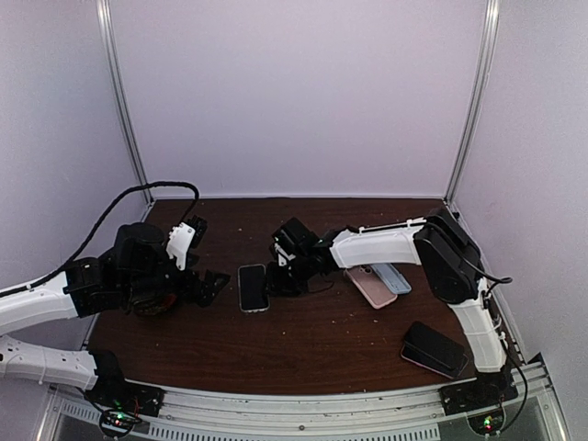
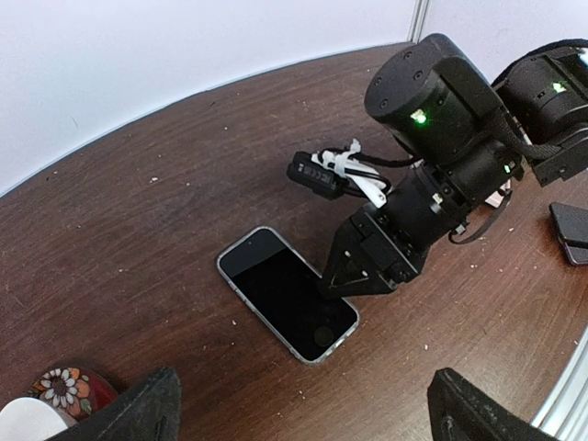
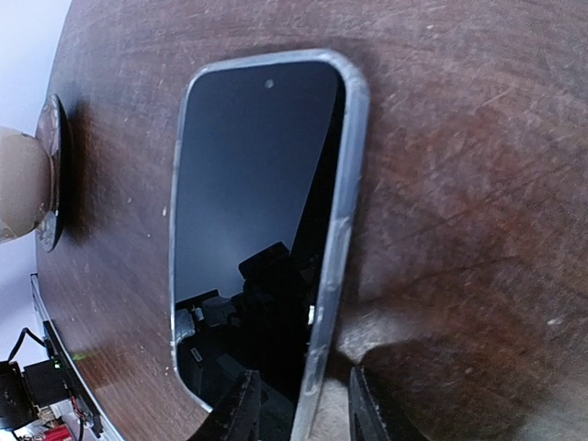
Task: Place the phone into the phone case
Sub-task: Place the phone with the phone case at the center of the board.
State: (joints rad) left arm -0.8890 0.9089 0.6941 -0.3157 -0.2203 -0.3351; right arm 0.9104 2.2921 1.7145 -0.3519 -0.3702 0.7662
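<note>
A dark-screened phone (image 1: 253,287) (image 2: 285,292) (image 3: 248,202) lies flat and face up on the brown table. A silvery, translucent rim runs round it; I cannot tell whether that rim is the phone case. My right gripper (image 1: 280,276) (image 2: 344,280) (image 3: 299,404) is low at the phone's right long edge. Its jaws stand apart, one finger over the screen and one over the table, with the rim between them and a gap on each side. To the phone's left, my left gripper (image 1: 207,285) (image 2: 303,413) is wide open and holds nothing.
A pink phone (image 1: 370,285) and a light blue case (image 1: 393,277) lie under the right arm. Two dark phones or cases (image 1: 434,349) are stacked at the front right. A red flowered object (image 2: 64,390) sits by the left fingers. Walls close off three sides.
</note>
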